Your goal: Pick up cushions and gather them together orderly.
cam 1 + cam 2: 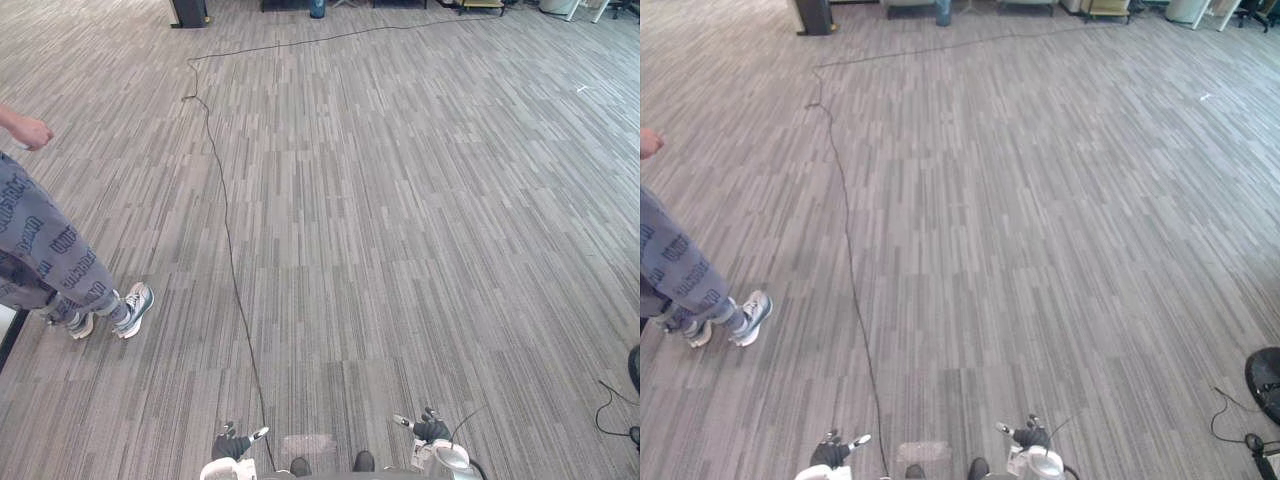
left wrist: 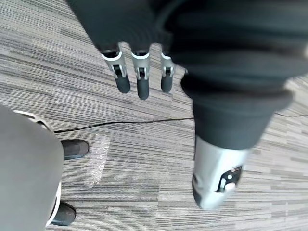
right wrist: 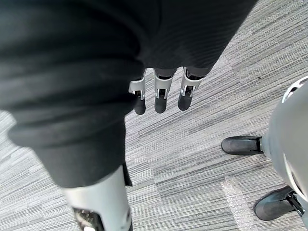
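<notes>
My left hand hangs low at the bottom edge of the head views, over grey striped carpet. Its fingers are straight and spread, and nothing is in them. My right hand hangs at the same height a little to the right. Its fingers also point straight down at the bare carpet and hold nothing. Both hands are open and apart from each other.
A person in patterned grey trousers and grey sneakers stands at the left. A dark stand base and a blue object are at the far edge. A black round base sits at the right.
</notes>
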### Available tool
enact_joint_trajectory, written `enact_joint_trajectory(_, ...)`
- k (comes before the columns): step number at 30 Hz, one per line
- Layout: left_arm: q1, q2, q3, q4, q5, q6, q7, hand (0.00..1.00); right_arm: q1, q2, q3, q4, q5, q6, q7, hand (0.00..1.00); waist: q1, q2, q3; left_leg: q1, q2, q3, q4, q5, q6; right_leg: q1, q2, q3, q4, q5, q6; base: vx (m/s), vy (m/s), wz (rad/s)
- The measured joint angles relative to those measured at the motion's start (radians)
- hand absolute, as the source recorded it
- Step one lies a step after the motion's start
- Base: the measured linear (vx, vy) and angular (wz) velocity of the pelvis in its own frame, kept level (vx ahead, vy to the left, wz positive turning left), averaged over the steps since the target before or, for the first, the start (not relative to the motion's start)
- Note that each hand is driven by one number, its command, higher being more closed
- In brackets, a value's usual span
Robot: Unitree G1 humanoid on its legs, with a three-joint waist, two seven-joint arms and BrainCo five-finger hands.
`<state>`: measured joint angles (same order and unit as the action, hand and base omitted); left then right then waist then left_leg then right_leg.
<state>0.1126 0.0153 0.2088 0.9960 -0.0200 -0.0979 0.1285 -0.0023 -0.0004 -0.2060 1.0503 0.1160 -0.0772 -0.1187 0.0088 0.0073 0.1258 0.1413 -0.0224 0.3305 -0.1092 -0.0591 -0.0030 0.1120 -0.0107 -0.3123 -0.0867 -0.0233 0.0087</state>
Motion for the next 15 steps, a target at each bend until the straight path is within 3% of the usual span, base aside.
enact_joint_trajectory(15, -0.026, 0.010, -0.012, -0.001, 0.019, 0.009, -0.004, 0.00, -0.030, -0.002, -0.029, 0.025, 0.003, 0.008, -0.001, 0.00, -0.001, -0.009, 0.046, -0.019, 0.000, -0.012, 0.000, 0.000, 0.000, -0.014, -0.001, -0.006, -0.001, -0.001, 0.000, -0.02, 0.000, 0.02)
